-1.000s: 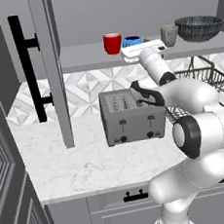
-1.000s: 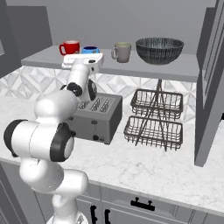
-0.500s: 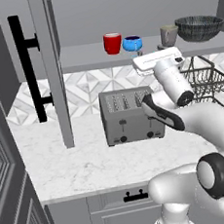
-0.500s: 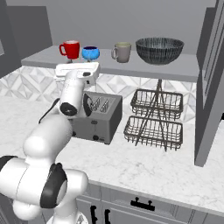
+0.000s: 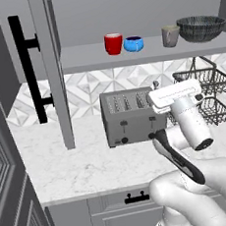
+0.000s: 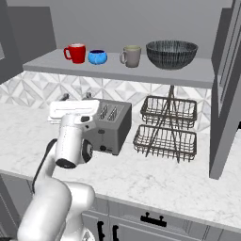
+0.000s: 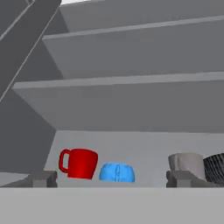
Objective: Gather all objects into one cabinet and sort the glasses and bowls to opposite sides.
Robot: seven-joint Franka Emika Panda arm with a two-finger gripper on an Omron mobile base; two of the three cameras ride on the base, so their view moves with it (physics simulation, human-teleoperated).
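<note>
We found the jaws spread wide and grasping nothing: in the hand view the two dark fingertips (image 7: pixel 43 178) stood far apart at the lower edge, with the shelf contents framed between them. The two-finger gripper (image 5: pixel 175 94) hung in front of the boxy silver four-slot toaster (image 5: pixel 127 116), below the level of the flat grey cabinet shelf (image 5: pixel 84 56) and well apart from everything on it.

On that shelf stood, in one row, the glossy red handled cup (image 6: pixel 75 52), just beside it the small bright blue cup (image 6: pixel 97 57), then the grey-beige mug (image 6: pixel 131 56), and at the far end the wide dark grey ribbed bowl (image 6: pixel 171 53). We judged the gathering complete, since all four sat in the one cabinet, and the sorting finished too: the three cups stood to the left and the bowl at the right end. The empty, level hand suited a finished task.

The tall panelled cabinet door (image 5: pixel 50 72) stood open. The black two-tier wire basket stand (image 6: pixel 167 127) on the white marble counter (image 6: pixel 155 179) appeared empty.
</note>
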